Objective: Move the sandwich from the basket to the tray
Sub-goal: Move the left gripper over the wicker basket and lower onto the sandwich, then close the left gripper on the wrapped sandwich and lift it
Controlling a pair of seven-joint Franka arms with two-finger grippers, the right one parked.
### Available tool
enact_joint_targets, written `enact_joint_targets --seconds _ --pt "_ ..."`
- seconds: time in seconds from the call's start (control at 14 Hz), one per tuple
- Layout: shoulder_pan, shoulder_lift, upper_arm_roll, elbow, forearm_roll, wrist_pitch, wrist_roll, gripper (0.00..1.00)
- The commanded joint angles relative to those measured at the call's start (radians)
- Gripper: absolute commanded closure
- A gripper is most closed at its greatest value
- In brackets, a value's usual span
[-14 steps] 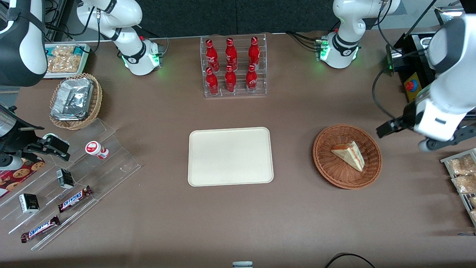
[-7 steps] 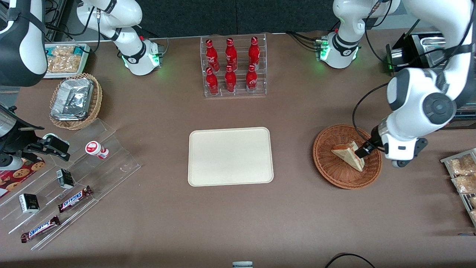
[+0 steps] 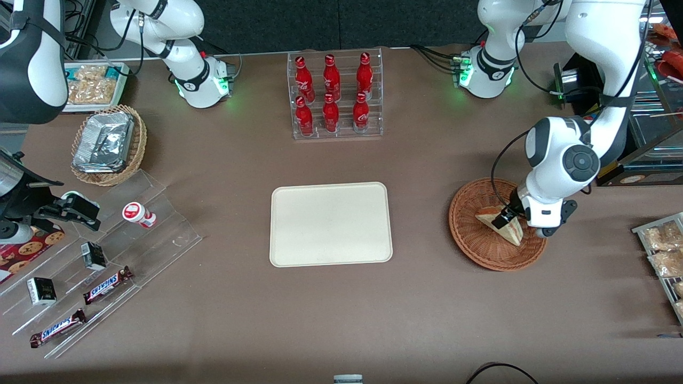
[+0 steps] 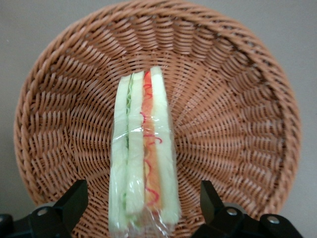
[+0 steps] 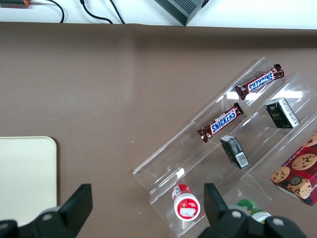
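Sandwich (image 4: 143,153), film-wrapped, looks soft, light and slippery; we squeeze its bread faces gently. Our gripper (image 4: 141,210) hangs spread above it and the basket (image 4: 237,79), the tray (image 3: 331,224) at nine o'clock.

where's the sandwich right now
The sandwich lies in the basket toward the working arm's end of the table, with the open gripper above it.

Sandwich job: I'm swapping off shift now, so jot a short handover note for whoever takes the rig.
Left end effector: open, low over the basket, fingers still above the sandwich, not closed on it.
Sandwich: lying in the basket, toward the working arm's end of the table.
Tray: mid-table, nothing on it.
Done: alignment.
Left: lower, close, lift, carry to the tray, release.
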Motion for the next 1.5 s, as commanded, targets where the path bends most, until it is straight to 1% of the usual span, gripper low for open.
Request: enact_joint_targets --seconds 0.0,0.07,0.14,0.21,0.29,0.36,0.43,0.5,0.64,0.71,0.86,1.0,1.14,1.21,1.29,1.36,1.43 --pt "0.010 0.018 -0.004 -0.022 0.002 0.067 -0.016 0.01" --pt "0.010 0.021 -0.003 -0.031 0.002 0.089 -0.016 0.04" --pt "0.010 0.030 -0.003 -0.036 0.002 0.104 -0.016 0.28" --pt "0.010 0.035 0.002 -0.037 0.002 0.113 -0.016 0.60" --pt "0.010 0.035 0.004 -0.037 0.002 0.113 -0.014 0.78" --pt "0.010 0.032 0.004 -0.036 0.002 0.112 -0.013 0.89" --pt "0.010 0.024 0.004 -0.033 0.004 0.110 -0.008 0.89" --pt "0.009 0.007 0.002 -0.027 0.004 0.098 0.003 0.92" --pt "-0.004 -0.025 -0.006 -0.008 0.006 0.055 0.003 0.96" --pt "-0.005 -0.039 -0.015 0.010 0.006 0.017 0.004 0.96" --pt "-0.007 -0.059 -0.076 0.129 0.007 -0.145 0.007 0.96" --pt "-0.008 -0.039 -0.151 0.331 0.006 -0.366 0.065 0.95" --pt "-0.010 -0.001 -0.244 0.490 0.006 -0.471 0.151 0.95" --pt "-0.010 0.013 -0.292 0.542 0.009 -0.501 0.155 0.95" --pt "-0.010 0.042 -0.347 0.597 0.037 -0.531 0.153 0.95" --pt "-0.010 0.076 -0.416 0.642 0.095 -0.555 0.151 0.95" --pt "-0.010 0.113 -0.477 0.682 0.132 -0.571 0.151 0.95"
